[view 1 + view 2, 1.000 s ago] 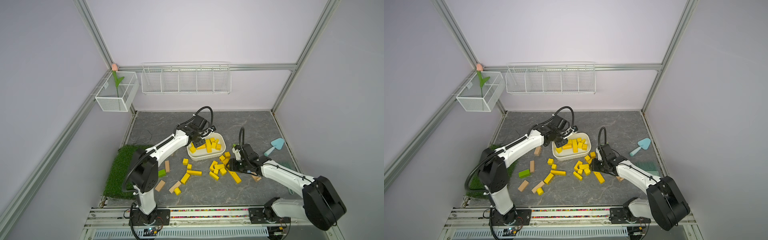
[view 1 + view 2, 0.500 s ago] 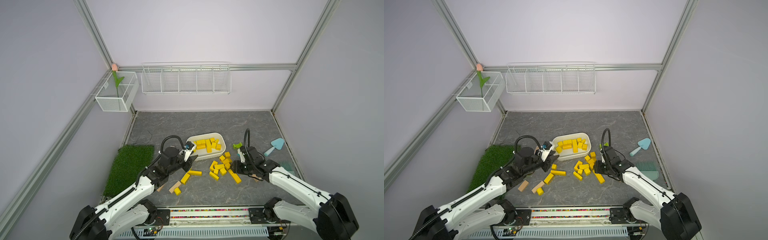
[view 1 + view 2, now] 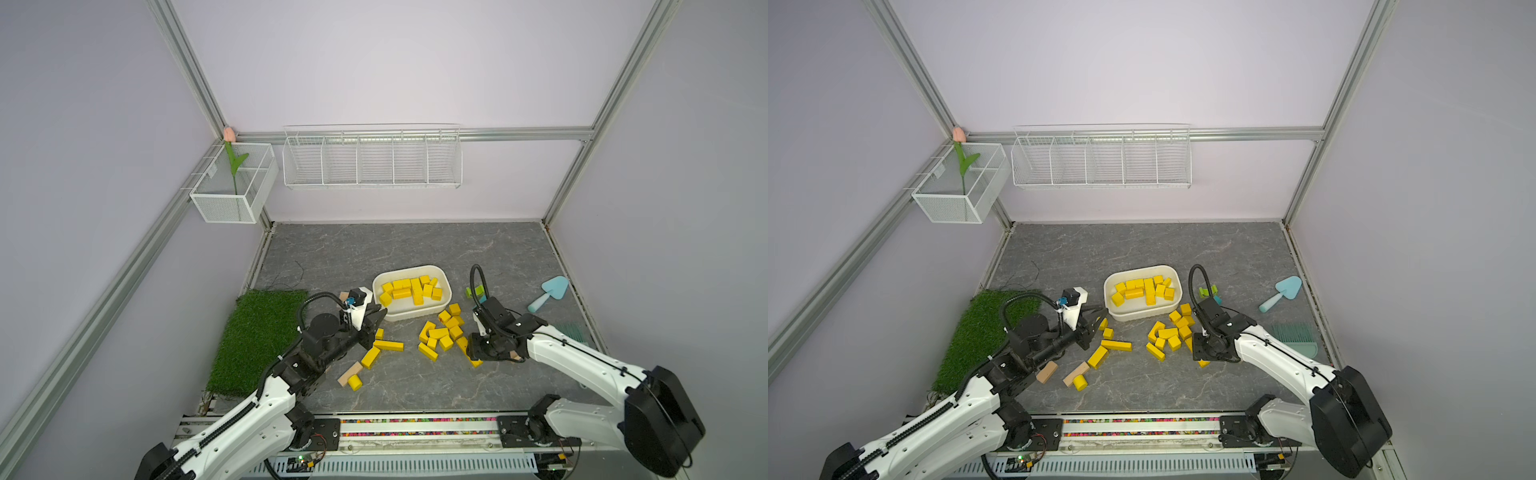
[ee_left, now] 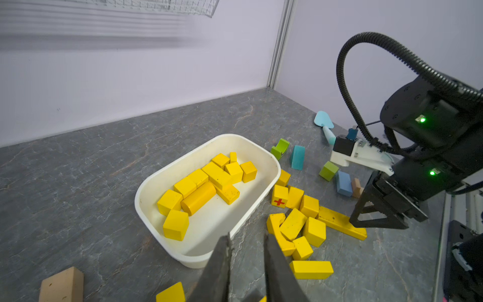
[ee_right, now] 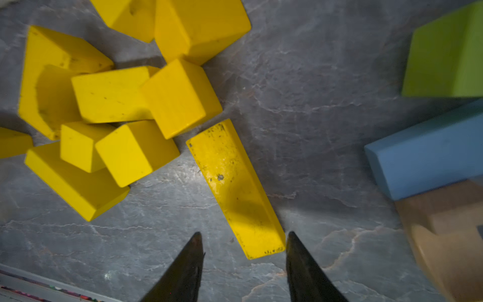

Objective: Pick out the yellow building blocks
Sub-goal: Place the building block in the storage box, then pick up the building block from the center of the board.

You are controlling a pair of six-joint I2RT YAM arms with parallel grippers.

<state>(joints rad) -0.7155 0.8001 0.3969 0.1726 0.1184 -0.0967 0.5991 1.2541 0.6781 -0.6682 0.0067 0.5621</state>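
Right hand (image 5: pixel 244 233), spread, straddles the end of a yellow bar (image 5: pixel 232 183); left hand (image 4: pixel 247 236), narrowly parted and empty, points at the white tray (image 4: pixel 193 258) just ahead.

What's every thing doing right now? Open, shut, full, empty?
left gripper: slightly open, holding nothing.
right gripper: open around one end of the long yellow bar, not closed on it.
white tub: partly filled with yellow blocks.
loose yellow blocks: lying on the table.
wire rack: empty.
tulip: upright in the mesh basket.
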